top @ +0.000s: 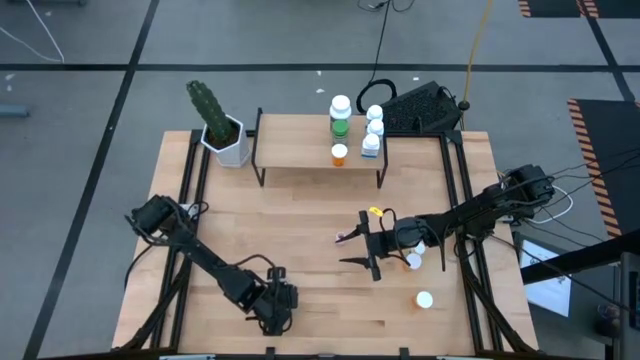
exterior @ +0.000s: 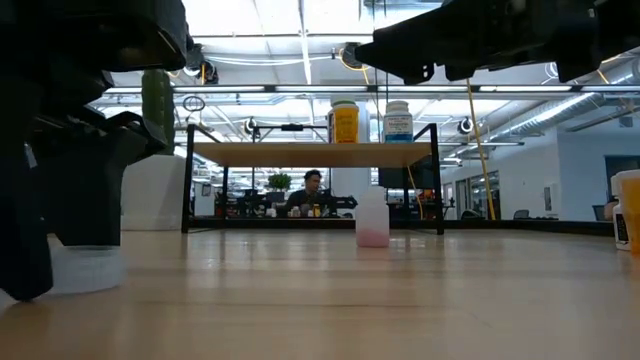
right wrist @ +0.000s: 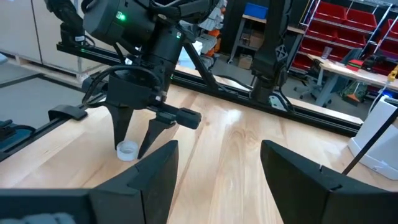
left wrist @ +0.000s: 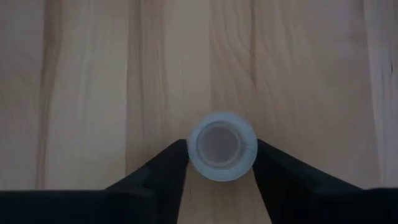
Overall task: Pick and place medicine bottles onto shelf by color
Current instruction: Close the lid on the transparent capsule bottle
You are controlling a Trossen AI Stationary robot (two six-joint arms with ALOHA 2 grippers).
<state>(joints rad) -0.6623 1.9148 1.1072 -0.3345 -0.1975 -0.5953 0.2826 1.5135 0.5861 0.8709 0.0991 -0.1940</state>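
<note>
A small, low, translucent white bottle (left wrist: 222, 146) stands on the wooden table near its front edge, left of the middle. My left gripper (top: 278, 312) reaches down over it, shut on it, as the right wrist view also shows (right wrist: 127, 149). My right gripper (top: 365, 250) hovers open and level above the middle of the table, with nothing between its fingers (right wrist: 217, 180). The shelf (top: 300, 150) stands at the far edge. It carries a green bottle (top: 340, 115), an orange one (top: 339, 154) and blue-white ones (top: 372, 128). A pinkish bottle (exterior: 372, 225) stands on the table before the shelf. My left gripper pinches the bottle's round wall (left wrist: 189, 152) between its two fingers, one on each opposite side. The fingers come steeply from above, slanting down. The bottle stands upright with its bottom on the table (right wrist: 127, 151).
A white pot with a green cactus (top: 228, 140) stands left of the shelf. Three white-capped bottles (top: 413, 260) (top: 424, 299) stand on the table's right part under and near my right arm. A black device (top: 420, 108) lies behind the shelf. Bare wood lies between the two arms.
</note>
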